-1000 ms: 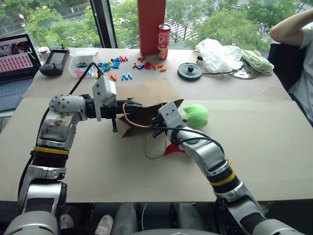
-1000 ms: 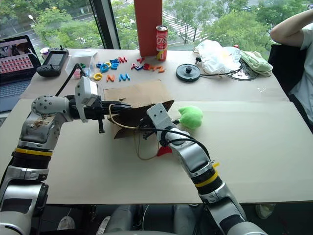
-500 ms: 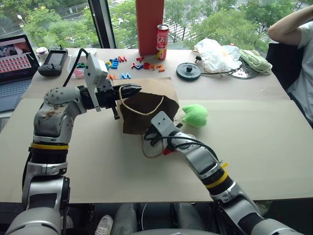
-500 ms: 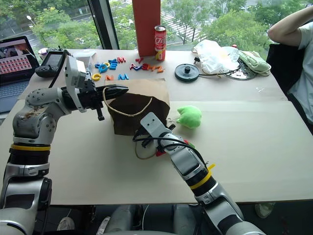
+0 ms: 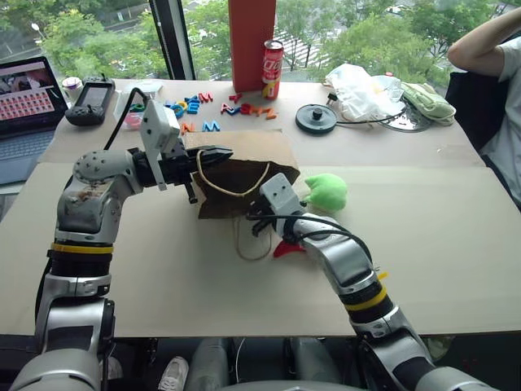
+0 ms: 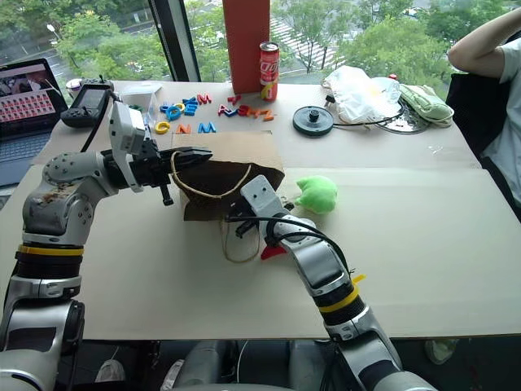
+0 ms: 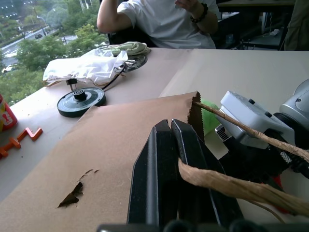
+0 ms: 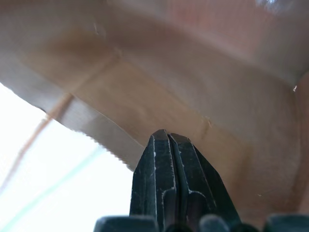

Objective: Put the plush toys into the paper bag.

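Nearest the front edge of the surface (image 5: 456, 277), the red chili toy (image 5: 286, 248) lies flat, partly hidden under the right forearm and just beside a loose cord loop (image 5: 248, 244) of the paper bag (image 5: 244, 167). The right tool (image 5: 259, 221) has its fingers pressed together with nothing between them; its tip sits at the bag's mouth, the wrist view looking into brown paper. The bag lies on its side toward the middle of the surface, mouth facing the front edge. The left tool (image 5: 213, 155) is also closed, and appears to pinch the other cord handle (image 7: 231, 186) of the bag, lifting it. The lime-green toy (image 5: 327, 191) rests on the surface just beside the bag, on its right, untouched. Neither toy is inside, so the task is judged barely begun. Risks: the thin paper already shows a small tear (image 7: 75, 195) and could rip further under the left pinch; the mouth may collapse if that handle slips; the right arm could drag the loose cord or push the chili toy toward the front edge. Beyond, plastic letters (image 5: 195, 106), a red can (image 5: 272, 69) and a tall red box (image 5: 251, 41) stand near the far edge.
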You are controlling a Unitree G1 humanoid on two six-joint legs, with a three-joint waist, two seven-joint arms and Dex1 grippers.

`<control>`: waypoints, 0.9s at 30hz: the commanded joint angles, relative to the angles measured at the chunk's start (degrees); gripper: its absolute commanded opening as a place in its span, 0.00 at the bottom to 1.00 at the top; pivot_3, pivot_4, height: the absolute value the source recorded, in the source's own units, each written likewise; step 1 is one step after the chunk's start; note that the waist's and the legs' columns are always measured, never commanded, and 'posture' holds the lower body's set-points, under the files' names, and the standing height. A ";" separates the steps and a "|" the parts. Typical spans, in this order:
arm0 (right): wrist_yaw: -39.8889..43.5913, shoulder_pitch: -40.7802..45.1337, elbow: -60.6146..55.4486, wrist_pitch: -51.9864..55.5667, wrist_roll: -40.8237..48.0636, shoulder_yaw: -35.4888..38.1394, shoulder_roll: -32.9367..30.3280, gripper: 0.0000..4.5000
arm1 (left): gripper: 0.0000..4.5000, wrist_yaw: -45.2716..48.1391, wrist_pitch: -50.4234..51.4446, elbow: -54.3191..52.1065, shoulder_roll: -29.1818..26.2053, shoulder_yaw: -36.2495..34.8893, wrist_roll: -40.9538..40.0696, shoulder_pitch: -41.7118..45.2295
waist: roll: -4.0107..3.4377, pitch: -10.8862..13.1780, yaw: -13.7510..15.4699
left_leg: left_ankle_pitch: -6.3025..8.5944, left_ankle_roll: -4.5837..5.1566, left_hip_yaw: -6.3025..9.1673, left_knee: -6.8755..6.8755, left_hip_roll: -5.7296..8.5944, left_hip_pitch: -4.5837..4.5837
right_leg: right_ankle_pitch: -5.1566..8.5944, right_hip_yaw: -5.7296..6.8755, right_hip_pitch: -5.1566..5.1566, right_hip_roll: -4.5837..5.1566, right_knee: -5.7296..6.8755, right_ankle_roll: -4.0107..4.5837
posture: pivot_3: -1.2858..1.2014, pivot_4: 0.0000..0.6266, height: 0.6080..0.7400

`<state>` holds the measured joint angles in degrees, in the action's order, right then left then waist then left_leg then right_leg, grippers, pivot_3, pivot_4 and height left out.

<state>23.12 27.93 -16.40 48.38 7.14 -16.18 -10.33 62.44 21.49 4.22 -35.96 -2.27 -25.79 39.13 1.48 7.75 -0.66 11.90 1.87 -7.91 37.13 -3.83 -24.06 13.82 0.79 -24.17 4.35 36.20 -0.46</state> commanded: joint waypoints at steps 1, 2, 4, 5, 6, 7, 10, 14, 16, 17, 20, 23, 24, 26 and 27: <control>2.91 -0.73 -8.50 3.16 5.94 6.15 -1.11 0.01 | 0.00 -0.37 -0.82 -1.09 -0.04 -0.92 -0.20 0.45 | 0.00 0.00 -0.04 | 0.00 0.00 0.01 0.00 0.00 -0.01 | 0.00 0.00 0.00 0.00 0.00 0.00 | 0.52 0.24 0.99; 3.35 -0.85 -9.50 4.07 6.94 7.64 -1.97 0.01 | 0.00 -0.40 -0.90 -0.84 0.03 -0.87 -0.14 0.51 | 0.00 0.00 -0.03 | 0.00 0.00 0.02 0.00 -0.01 -0.01 | 0.00 0.00 0.00 -0.01 -0.02 0.00 | 0.52 0.24 0.99; 3.66 -0.81 -10.81 5.66 8.51 10.05 -3.30 0.01 | 0.00 -0.40 -1.09 -0.45 0.08 -0.82 0.02 0.55 | 0.00 0.00 -0.03 | 0.00 0.00 0.02 0.00 0.00 0.00 | 0.00 0.01 0.01 -0.01 -0.03 0.00 | 0.52 0.24 0.99; 3.38 -0.48 -11.23 6.45 9.27 12.18 -3.96 0.01 | 0.00 -0.46 -1.05 -0.31 0.13 -0.87 -0.01 0.57 | 0.00 0.00 -0.04 | 0.00 0.00 0.02 0.00 0.00 0.00 | 0.00 0.00 0.01 -0.01 -0.02 0.00 | 0.52 0.24 0.99; 3.07 -0.23 -11.48 7.00 9.84 13.56 -4.38 0.01 | 0.00 -0.50 -1.01 -0.24 0.16 -0.91 -0.05 0.58 | 0.00 0.00 -0.04 | 0.00 0.00 0.02 0.00 0.00 0.01 | 0.00 0.01 0.01 -0.02 -0.02 0.00 | 0.52 0.24 0.99; 2.63 0.12 -11.48 7.49 10.31 15.08 -4.90 0.01 | 0.00 -0.58 -0.91 -0.18 0.22 -0.98 -0.13 0.60 | 0.00 0.00 -0.04 | -0.01 0.00 0.02 0.00 0.01 0.01 | 0.00 -0.01 0.00 -0.02 -0.01 0.00 | 0.52 0.24 0.99; 0.85 1.20 -9.38 8.63 10.05 19.85 -7.62 0.07 | 0.00 -0.85 -0.74 0.17 0.42 -1.00 -0.20 0.83 | 0.00 0.00 -0.03 | 0.00 0.00 0.02 0.00 0.01 0.01 | 0.00 -0.01 0.00 -0.02 -0.02 0.00 | 0.52 0.24 0.99; -3.77 1.91 -2.76 9.20 7.26 23.49 -10.27 0.33 | 0.00 -0.81 -0.99 0.71 0.53 -0.85 -0.03 1.13 | 0.00 0.00 -0.04 | 0.00 0.00 0.01 0.00 0.03 0.01 | 0.00 -0.01 0.01 -0.01 -0.04 0.00 | 0.52 0.24 0.99; -4.92 1.99 -0.40 8.67 6.44 23.47 -10.93 0.50 | 0.00 -0.74 -1.12 0.87 0.52 -0.81 0.02 1.23 | 0.00 0.00 -0.05 | -0.01 0.00 0.00 -0.01 0.03 0.01 | 0.00 -0.01 0.01 -0.01 -0.05 0.00 | 0.52 0.24 0.99; -5.14 1.93 0.61 8.10 5.38 22.41 -11.84 0.56 | 0.00 -0.74 -1.13 0.93 0.53 -0.81 0.02 1.28 | 0.00 0.00 -0.05 | -0.01 0.00 -0.01 -0.04 0.03 0.01 | 0.00 -0.02 -0.01 -0.01 -0.04 0.00 | 0.52 0.24 0.99; -5.83 1.99 3.31 7.28 3.66 20.49 -12.93 0.78 | 0.00 -0.84 -1.22 0.99 0.60 -0.81 0.08 1.38 | 0.00 0.00 -0.24 | -0.01 0.00 -0.02 -0.07 0.03 0.00 | 0.00 -0.06 -0.05 -0.02 -0.05 0.00 | 0.52 0.24 0.99; -5.98 1.99 5.63 8.15 2.53 18.17 -13.61 0.99 | 0.00 -1.02 -1.29 1.12 0.70 -0.82 0.22 1.59 | 0.00 0.00 -0.29 | -0.01 0.00 -0.02 -0.08 0.03 0.00 | 0.00 -0.06 -0.05 -0.02 -0.05 0.00 | 0.52 0.24 0.99; -6.25 2.21 6.75 8.15 2.14 17.57 -13.43 0.99 | 0.00 -1.04 -1.26 1.19 0.73 -0.84 0.21 1.65 | 0.00 0.00 -0.26 | -0.01 0.00 -0.02 -0.08 0.03 0.01 | 0.00 -0.06 -0.04 -0.02 -0.05 0.00 | 0.52 0.24 0.99; -7.12 2.92 8.72 8.49 1.69 17.11 -12.52 0.99 | 0.00 -1.10 -1.31 1.24 0.82 -0.75 0.32 1.69 | 0.00 0.00 -0.20 | -0.01 -0.01 -0.02 -0.07 0.03 0.01 | 0.00 -0.06 -0.03 -0.02 -0.05 0.00 | 0.52 0.24 0.99; -7.48 3.29 9.61 8.91 1.92 17.10 -11.68 0.99 | 0.00 -1.12 -1.30 1.19 0.86 -0.72 0.35 1.64 | 0.00 0.00 -0.19 | -0.01 0.00 -0.02 -0.07 0.03 0.01 | 0.00 -0.06 -0.02 -0.02 -0.06 0.00 | 0.52 0.24 0.99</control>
<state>16.62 29.82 -7.29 57.35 9.67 0.62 -22.64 61.56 21.44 6.08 -34.99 -2.27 -25.52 39.34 1.48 7.75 -0.85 11.89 1.86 -7.93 37.07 -3.79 -24.05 13.82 0.73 -24.19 4.35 36.15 -0.46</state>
